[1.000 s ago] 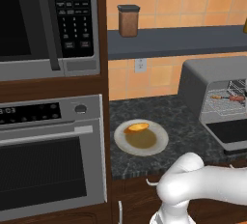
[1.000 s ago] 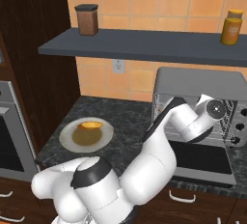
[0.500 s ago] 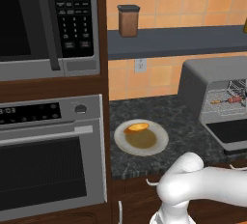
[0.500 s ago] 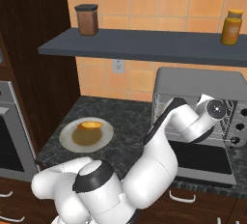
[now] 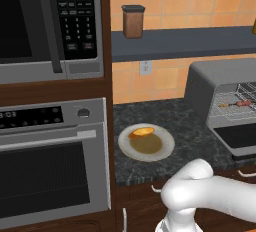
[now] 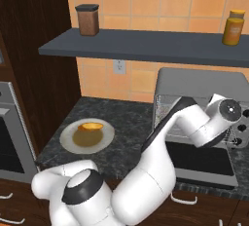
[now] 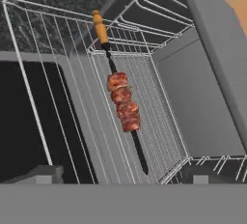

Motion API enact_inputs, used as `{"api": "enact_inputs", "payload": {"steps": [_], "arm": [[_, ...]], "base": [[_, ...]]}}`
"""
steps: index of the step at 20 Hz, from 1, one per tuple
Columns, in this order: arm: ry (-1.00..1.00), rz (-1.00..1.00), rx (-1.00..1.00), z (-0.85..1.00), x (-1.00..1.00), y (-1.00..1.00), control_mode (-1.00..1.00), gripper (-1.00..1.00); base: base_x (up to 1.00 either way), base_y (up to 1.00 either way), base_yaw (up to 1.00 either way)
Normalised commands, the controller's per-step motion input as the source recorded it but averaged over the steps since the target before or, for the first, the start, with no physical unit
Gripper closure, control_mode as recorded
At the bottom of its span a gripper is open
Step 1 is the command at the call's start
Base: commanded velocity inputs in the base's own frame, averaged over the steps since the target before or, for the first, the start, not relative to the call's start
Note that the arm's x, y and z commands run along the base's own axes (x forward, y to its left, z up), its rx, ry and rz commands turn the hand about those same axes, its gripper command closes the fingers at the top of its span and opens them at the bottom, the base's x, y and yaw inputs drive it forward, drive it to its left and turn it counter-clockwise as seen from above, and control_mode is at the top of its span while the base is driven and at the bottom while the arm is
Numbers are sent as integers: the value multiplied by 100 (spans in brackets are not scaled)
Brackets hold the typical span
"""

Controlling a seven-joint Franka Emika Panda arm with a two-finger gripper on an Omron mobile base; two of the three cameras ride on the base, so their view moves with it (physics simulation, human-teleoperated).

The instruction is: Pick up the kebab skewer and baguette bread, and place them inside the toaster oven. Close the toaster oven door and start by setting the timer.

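The kebab skewer (image 7: 123, 105) lies loose on the wire rack (image 7: 159, 121) inside the toaster oven (image 5: 220, 76), its wooden handle pointing toward the oven's left side. From the left base view the kebab skewer (image 5: 235, 104) is a small reddish line in the oven's mouth. My gripper (image 7: 124, 175) hangs to the right of it, open, with nothing between its fingertips (image 7: 46, 172). The toaster oven door (image 6: 197, 159) hangs down open. The baguette bread (image 5: 142, 132) rests on the far edge of a round plate (image 5: 160, 151) on the dark counter, left of the oven; the right base view also shows the baguette bread (image 6: 91, 126).
A brown canister (image 5: 133, 21) and an orange jar (image 6: 233, 27) stand on the grey shelf above. The microwave (image 5: 50, 21) and the wall oven (image 5: 50, 161) fill the cabinet on the left. My arm (image 6: 194, 122) reaches across in front of the toaster oven's opening.
The gripper has opened and let go of the kebab skewer, which now lies on the rack. The plate and baguette have not moved.
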Motion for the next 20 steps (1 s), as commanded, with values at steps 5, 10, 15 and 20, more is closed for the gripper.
{"api": "enact_inputs", "payload": {"steps": [5,10,15,20], "arm": [[22,-33,3,46,-100,3,-100,-100],[20,-43,3,37,-84,71,-100,-100],[14,-25,0,14,-30,100,-100,-100],[5,-2,4,0,3,100,-100,-100]], "base": [[0,0,0],[0,0,0],[0,0,0],[0,0,0]]}}
